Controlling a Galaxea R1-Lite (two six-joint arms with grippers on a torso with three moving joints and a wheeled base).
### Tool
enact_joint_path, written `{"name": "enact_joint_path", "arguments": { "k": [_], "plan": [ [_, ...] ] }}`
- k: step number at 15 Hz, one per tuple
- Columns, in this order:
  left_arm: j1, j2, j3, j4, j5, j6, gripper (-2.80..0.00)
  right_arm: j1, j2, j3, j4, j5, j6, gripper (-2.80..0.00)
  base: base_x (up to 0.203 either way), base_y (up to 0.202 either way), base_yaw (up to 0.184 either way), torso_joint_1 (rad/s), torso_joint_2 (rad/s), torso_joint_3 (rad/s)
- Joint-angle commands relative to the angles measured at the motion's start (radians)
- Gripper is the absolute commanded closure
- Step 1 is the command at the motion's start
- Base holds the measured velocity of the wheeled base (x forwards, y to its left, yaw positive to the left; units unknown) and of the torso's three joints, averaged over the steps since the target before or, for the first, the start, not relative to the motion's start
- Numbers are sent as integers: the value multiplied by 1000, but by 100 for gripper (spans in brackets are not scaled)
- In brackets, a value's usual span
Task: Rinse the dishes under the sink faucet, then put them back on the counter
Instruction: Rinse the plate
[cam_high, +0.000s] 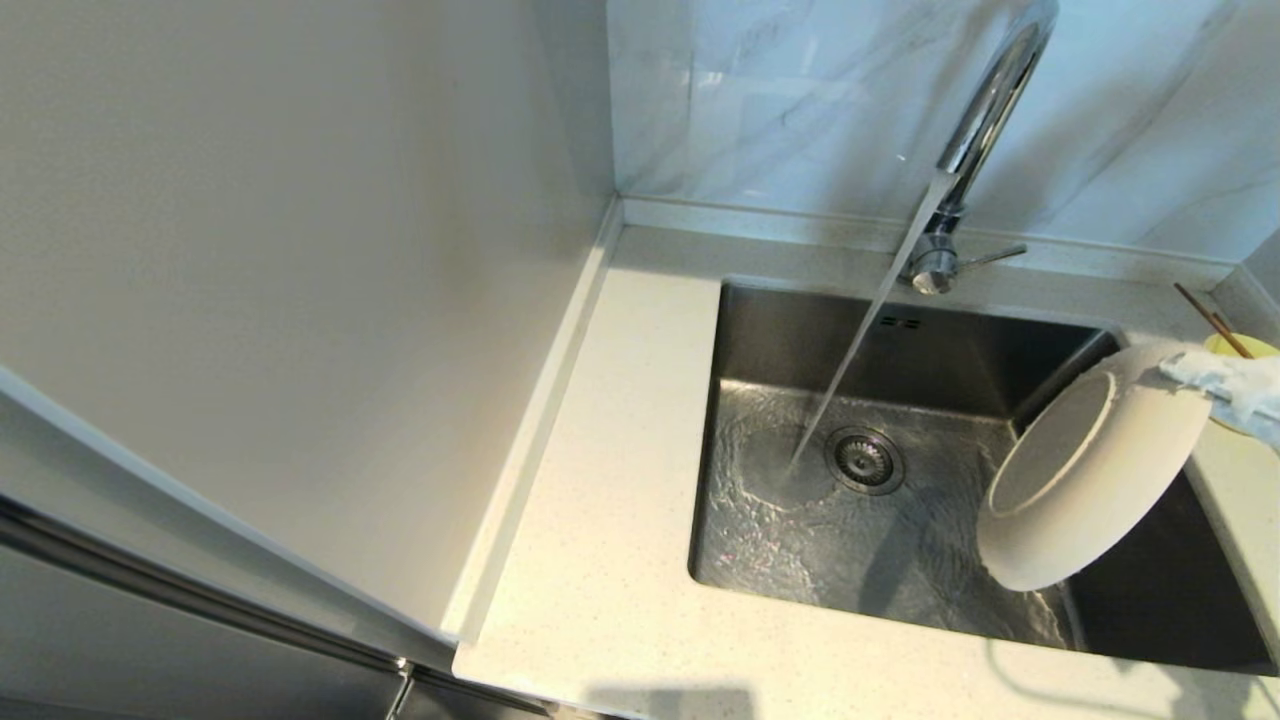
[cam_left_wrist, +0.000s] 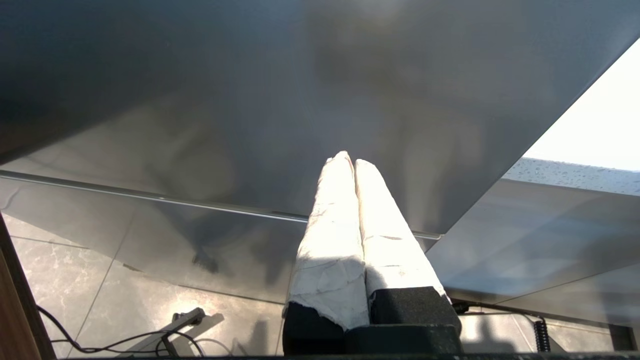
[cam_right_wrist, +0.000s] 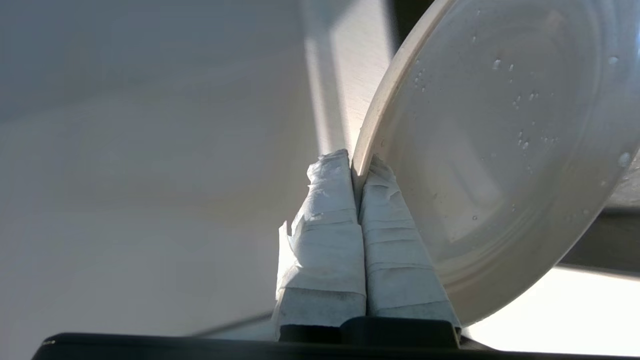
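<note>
The off-white plate (cam_high: 1095, 470) hangs tilted on edge over the right side of the sink (cam_high: 900, 500), its foot ring facing left. My right gripper (cam_high: 1190, 372) is shut on the plate's upper rim; in the right wrist view the rim sits pinched between the taped fingers of that gripper (cam_right_wrist: 356, 167), and water drops dot the plate (cam_right_wrist: 500, 150). The faucet (cam_high: 985, 120) runs a stream into the basin left of the drain (cam_high: 865, 460). The pale yellow bowl (cam_high: 1240, 350) with the chopsticks (cam_high: 1210, 318) rests on the counter at the far right. My left gripper (cam_left_wrist: 348, 161) is shut and empty, parked above counter height.
The speckled counter (cam_high: 620, 500) spreads left of and in front of the sink. A plain wall panel stands on the left, the marble panel behind the faucet. Water ripples across the basin floor.
</note>
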Motion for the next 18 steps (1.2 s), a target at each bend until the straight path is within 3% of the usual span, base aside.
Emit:
{"name": "enact_joint_path", "arguments": {
  "k": [1, 3, 6, 8, 10, 15, 17, 18],
  "plan": [
    [0, 0, 0, 0, 0, 0, 0, -1, 9, 42, -13, 6, -8, 0, 0, 0, 0, 0, 0, 0],
    [0, 0, 0, 0, 0, 0, 0, -3, -7, -89, 45, 5, -20, 0, 0, 0, 0, 0, 0, 0],
    [0, 0, 0, 0, 0, 0, 0, -9, -25, -479, 198, 2, -34, 0, 0, 0, 0, 0, 0, 0],
    [0, 0, 0, 0, 0, 0, 0, -11, -31, -588, 244, 1, -41, 0, 0, 0, 0, 0, 0, 0],
    [0, 0, 0, 0, 0, 0, 0, -11, -31, -532, 263, 1, -74, 0, 0, 0, 0, 0, 0, 0],
    [0, 0, 0, 0, 0, 0, 0, 11, -1, 19, 162, 1, -191, 0, 0, 0, 0, 0, 0, 0],
    [0, 0, 0, 0, 0, 0, 0, 15, -14, 38, 186, 0, -209, 0, 0, 0, 0, 0, 0, 0],
    [0, 0, 0, 0, 0, 0, 0, 16, -19, -15, 233, -1, -220, 0, 0, 0, 0, 0, 0, 0]
  ]
}}
